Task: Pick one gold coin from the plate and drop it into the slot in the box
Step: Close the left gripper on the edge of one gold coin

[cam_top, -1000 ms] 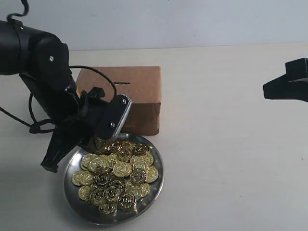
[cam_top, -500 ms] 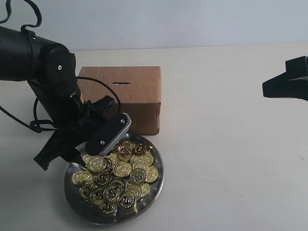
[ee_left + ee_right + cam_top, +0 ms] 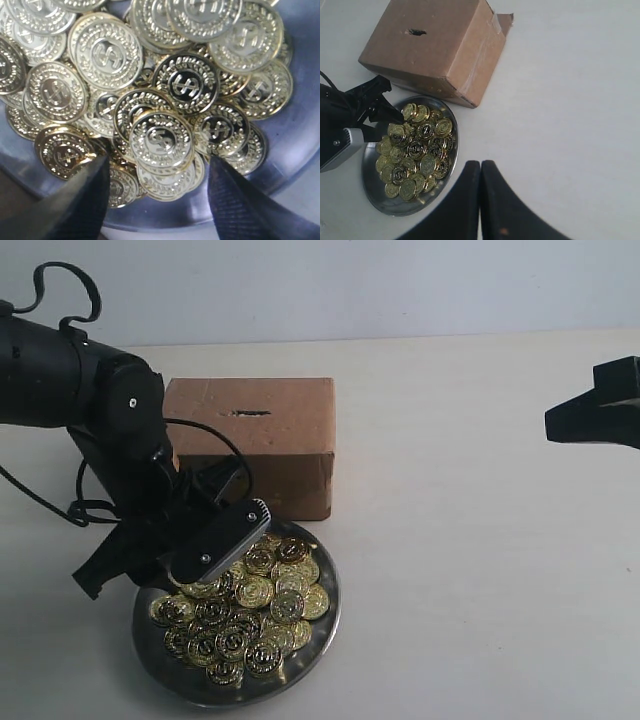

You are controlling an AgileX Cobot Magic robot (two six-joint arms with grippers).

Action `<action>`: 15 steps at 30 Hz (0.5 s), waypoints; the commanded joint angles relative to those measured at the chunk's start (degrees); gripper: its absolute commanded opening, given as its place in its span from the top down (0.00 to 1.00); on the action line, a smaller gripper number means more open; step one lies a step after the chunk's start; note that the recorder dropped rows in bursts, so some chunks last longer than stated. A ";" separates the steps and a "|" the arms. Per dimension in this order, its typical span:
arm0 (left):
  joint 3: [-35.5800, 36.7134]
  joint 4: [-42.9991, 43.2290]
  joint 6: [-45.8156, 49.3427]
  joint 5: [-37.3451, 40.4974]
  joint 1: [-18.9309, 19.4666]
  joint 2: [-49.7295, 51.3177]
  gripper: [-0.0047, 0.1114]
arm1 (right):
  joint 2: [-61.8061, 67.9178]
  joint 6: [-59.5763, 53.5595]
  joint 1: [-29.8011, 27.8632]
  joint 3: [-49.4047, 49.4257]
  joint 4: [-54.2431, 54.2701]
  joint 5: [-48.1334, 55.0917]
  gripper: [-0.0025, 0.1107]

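The silver plate [image 3: 322, 625] lies in front of the brown cardboard box [image 3: 270, 445] and holds a heap of gold coins [image 3: 250, 610]. The box slot [image 3: 250, 412] is a dark slit on the box's top face. My left gripper [image 3: 157, 165] is open, low over the plate's back-left edge. Its black fingers [image 3: 82, 200] straddle a few stacked coins [image 3: 161, 139] without touching them. My right gripper [image 3: 480, 167] is shut and empty, hanging high at the right [image 3: 590, 418]. From there it sees the plate [image 3: 370, 195], the box [image 3: 435, 50] and the slot [image 3: 415, 32].
The left arm's black body and cable [image 3: 100, 430] stand beside the box's left end. Pale tabletop [image 3: 480, 540] stretches between the plate and the right arm.
The left arm has swung down and lowered its open gripper onto the back-left coins of the plate. The right gripper has not moved.
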 commanded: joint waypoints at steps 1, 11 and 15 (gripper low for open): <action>0.15 -0.71 0.32 -0.75 -0.45 0.43 0.47 | 0.00 -0.83 -0.28 -0.29 0.57 -0.59 0.98; 0.15 -1.43 1.19 -1.29 -2.61 0.89 0.47 | 0.00 -0.83 -0.28 -0.29 0.57 -0.59 0.98; 0.15 -1.32 1.03 -1.29 -2.62 0.89 0.47 | 0.00 -1.09 -0.28 -0.29 0.58 -0.59 0.98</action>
